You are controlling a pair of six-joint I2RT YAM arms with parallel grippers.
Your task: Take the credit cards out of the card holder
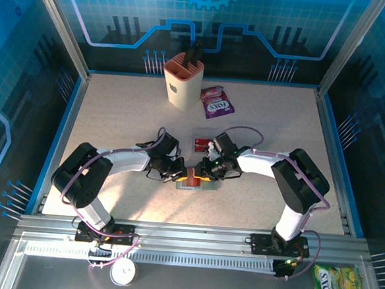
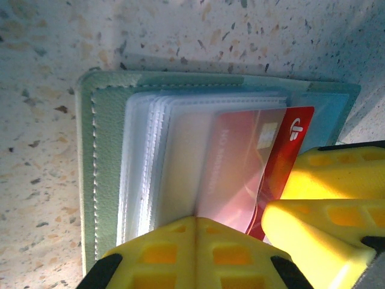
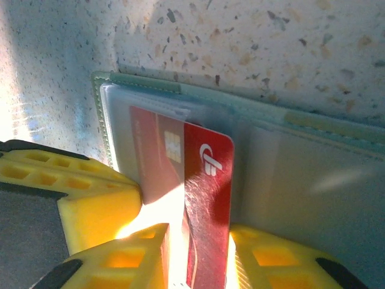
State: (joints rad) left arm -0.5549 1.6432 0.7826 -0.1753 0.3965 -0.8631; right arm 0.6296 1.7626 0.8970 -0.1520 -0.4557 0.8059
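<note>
Meanwhile, on your speckled table [image 1: 115, 113], the card holder [image 2: 105, 168] lies open, lower centre of the top view. Your left gripper [image 2: 195, 241] is pinched shut on its clear sleeves [image 2: 180, 150]. The narrow jaws of your right gripper [image 3: 198, 265] straddle a red card [image 3: 207, 180] jutting from its sleeve; whether they grip it is unclear.

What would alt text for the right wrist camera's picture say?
A red card sticks partly out of a clear sleeve in a grey-green holder, between the claw's two yellow fingers. Beneath lies a speckled table.
</note>
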